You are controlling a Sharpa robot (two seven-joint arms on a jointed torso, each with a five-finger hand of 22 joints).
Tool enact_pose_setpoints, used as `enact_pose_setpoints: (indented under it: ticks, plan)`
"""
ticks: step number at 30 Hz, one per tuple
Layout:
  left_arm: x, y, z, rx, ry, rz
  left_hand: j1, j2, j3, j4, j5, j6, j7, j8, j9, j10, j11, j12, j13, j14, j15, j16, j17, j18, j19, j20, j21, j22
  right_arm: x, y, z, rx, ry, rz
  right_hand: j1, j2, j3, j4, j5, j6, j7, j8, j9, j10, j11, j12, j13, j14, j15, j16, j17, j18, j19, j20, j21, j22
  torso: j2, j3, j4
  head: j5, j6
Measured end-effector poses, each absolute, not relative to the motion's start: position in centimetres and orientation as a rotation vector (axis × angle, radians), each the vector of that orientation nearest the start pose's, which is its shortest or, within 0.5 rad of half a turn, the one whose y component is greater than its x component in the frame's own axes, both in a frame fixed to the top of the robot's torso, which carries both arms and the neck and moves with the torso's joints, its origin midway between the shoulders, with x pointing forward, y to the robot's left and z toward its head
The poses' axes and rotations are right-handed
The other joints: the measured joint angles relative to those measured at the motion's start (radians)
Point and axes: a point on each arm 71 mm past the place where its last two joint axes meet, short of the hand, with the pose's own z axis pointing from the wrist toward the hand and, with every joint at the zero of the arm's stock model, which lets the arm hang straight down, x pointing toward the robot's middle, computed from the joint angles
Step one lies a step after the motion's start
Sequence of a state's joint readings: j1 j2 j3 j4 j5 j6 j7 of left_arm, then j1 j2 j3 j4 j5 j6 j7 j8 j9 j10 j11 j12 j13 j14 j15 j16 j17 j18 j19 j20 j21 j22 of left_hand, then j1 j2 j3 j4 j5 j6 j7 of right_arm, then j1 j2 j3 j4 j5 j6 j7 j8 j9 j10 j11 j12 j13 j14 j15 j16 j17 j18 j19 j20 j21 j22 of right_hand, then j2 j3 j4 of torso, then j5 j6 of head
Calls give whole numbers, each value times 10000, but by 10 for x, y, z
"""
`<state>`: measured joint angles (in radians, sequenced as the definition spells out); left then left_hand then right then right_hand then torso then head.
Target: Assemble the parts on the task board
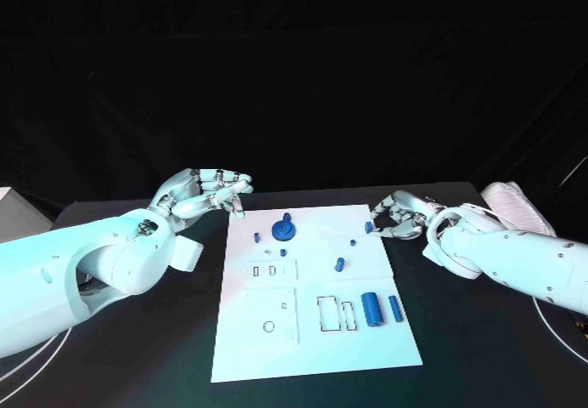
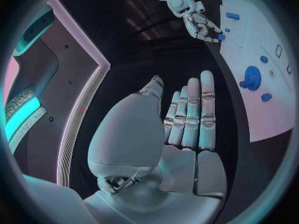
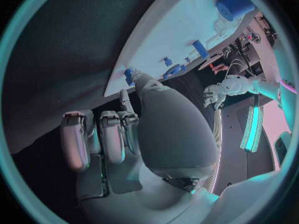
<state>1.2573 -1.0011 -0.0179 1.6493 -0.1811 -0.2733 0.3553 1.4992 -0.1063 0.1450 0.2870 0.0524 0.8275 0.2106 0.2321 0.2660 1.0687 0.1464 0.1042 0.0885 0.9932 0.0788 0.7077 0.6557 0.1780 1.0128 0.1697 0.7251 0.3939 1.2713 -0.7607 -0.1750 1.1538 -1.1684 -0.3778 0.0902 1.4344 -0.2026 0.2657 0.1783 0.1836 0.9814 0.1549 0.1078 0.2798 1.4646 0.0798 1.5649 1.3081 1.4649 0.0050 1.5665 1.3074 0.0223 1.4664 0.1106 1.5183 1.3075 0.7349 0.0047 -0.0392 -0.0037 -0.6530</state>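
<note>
Desk [image 1: 490, 365]: black top, carrying the task board [image 1: 307, 340], a white plate lying flat at its middle; black backdrop beyond the desk's far edge.

Task board, near end: bare white, then a square panel with two openings, one large and one small. Beside it, rectangular cut-outs, then two blue cylinders lying side by side, one thick [image 1: 370, 310], one thin [image 1: 396, 308].

Task board, middle: one panel with two small slots [image 1: 263, 271]; one small blue peg [image 1: 340, 264] apart from it.

Task board, far end: one blue round disc part [image 1: 283, 229]; several small blue pieces scattered round it, too small to count surely.

Left hand [image 1: 206, 194]: off the board's far left corner, above the desk, fingers loosely apart, holding nothing.

Right hand [image 1: 399, 214]: at the board's far right edge, fingers curled in, a small blue part [image 1: 369, 226] at the fingertips; grip cannot be told.

White object [image 1: 515, 204]: past the right hand, at the desk's edge.
</note>
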Motion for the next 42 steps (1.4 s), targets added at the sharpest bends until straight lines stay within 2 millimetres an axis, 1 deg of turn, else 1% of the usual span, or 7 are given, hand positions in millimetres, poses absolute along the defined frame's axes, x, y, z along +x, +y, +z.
enact_pose_setpoints:
  ticks: [6,17,24,26,28,34,42]
  plan:
    - [473,244,-132,-8803,14361,-15204,0,0,0,0,0,0,0,0,0,0,0,0,0,0,0,0,0,-1,0,0,0,0,543,-272,-205,571,16574,5882,0,0,221,-36,-133,136,-65,0,-31,14,-56,0,0,15,-58,0,0,0,-20,-54,0,-1,0,0,3,-15,-5]
    - [473,244,-132,-8803,14362,-15205,0,0,0,0,0,0,0,0,5,0,0,0,2,0,0,0,0,0,0,0,0,8,545,-267,-206,517,16581,5937,-41,41,382,-33,-189,204,-62,0,-59,-1,-71,0,-2,-2,-73,0,0,-1,16,-89,39,-2,-1,4,7,-48,42]
    - [473,244,-132,-8805,14364,-15203,0,0,0,0,0,0,0,0,24,0,0,0,11,0,0,0,0,-1,0,0,0,7,546,-263,-206,480,16613,5975,-40,40,424,-75,-233,204,-62,0,-58,-2,-70,-1,-2,-2,-73,0,0,-1,16,-89,39,-2,1,5,7,-29,19]
    - [473,244,-132,-8805,14365,-15203,0,0,0,0,0,0,0,0,24,0,0,0,11,0,0,0,0,-1,0,0,0,7,546,-263,-206,473,16629,5979,-40,40,480,-73,-233,249,-108,22,-74,-2,-70,-1,-3,-2,-73,0,0,-1,16,-89,39,-2,4,6,7,-23,13]
    - [473,244,-132,-8806,14365,-15202,0,0,0,0,0,0,0,0,24,0,0,0,11,0,0,0,0,-1,0,0,0,7,546,-262,-207,468,16648,5975,-69,69,605,-89,-233,291,-70,39,-82,18,-90,-1,-3,19,-93,0,0,-1,16,-89,39,-3,6,6,5,-19,12]
    - [473,244,-132,-8806,14367,-15201,0,0,0,0,0,0,0,0,23,0,0,0,10,0,0,0,0,0,0,0,0,6,548,-263,-208,483,16720,5901,-159,159,906,-173,-371,472,-153,98,-101,-3,-142,-1,-3,-1,-145,0,0,-2,-20,-124,39,5,6,10,6,-17,6]
    - [473,244,-132,-8807,14368,-15200,0,0,0,0,0,0,0,0,23,0,0,0,9,0,0,0,0,-1,0,0,0,15,549,-265,-208,498,16788,5829,-161,157,978,-238,-447,501,-145,98,-127,-3,-142,-1,-4,-2,-145,0,0,-2,15,-159,39,5,5,10,0,-23,8]
